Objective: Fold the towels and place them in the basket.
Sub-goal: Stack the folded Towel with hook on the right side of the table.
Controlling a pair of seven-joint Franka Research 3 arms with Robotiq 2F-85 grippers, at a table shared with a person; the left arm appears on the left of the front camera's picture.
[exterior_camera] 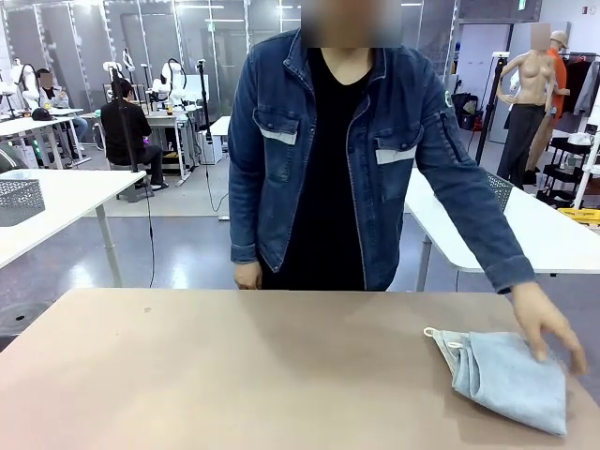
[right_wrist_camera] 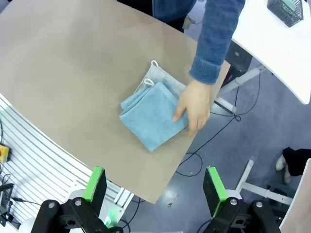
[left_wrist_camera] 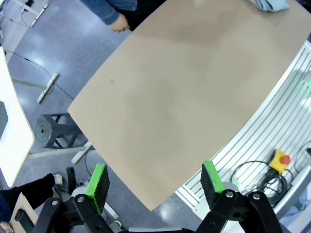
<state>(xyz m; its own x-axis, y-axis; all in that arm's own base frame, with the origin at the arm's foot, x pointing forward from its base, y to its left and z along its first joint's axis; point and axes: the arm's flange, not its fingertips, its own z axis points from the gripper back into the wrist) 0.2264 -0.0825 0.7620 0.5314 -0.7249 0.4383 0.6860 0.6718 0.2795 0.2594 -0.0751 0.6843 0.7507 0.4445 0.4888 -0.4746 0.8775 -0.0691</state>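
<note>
Pale blue towels (exterior_camera: 506, 373) lie folded in a small stack at the table's right edge, also seen from above (right_wrist_camera: 151, 111) and at the top edge of the left wrist view (left_wrist_camera: 270, 4). The person's hand (exterior_camera: 548, 323) rests flat on the stack's far side (right_wrist_camera: 194, 108). High above the table's near left edge, my left gripper (left_wrist_camera: 155, 187) hangs open and holds nothing. My right gripper (right_wrist_camera: 154, 190) is open too, well above the table's right corner, short of the towels. The basket is on the white table at the left.
The person in a denim jacket (exterior_camera: 337, 141) stands at the far side, the other hand (exterior_camera: 247, 275) at the table edge. The brown table (exterior_camera: 234, 375) stretches bare to the left. A white table (exterior_camera: 66, 202) with a mesh bin stands behind left.
</note>
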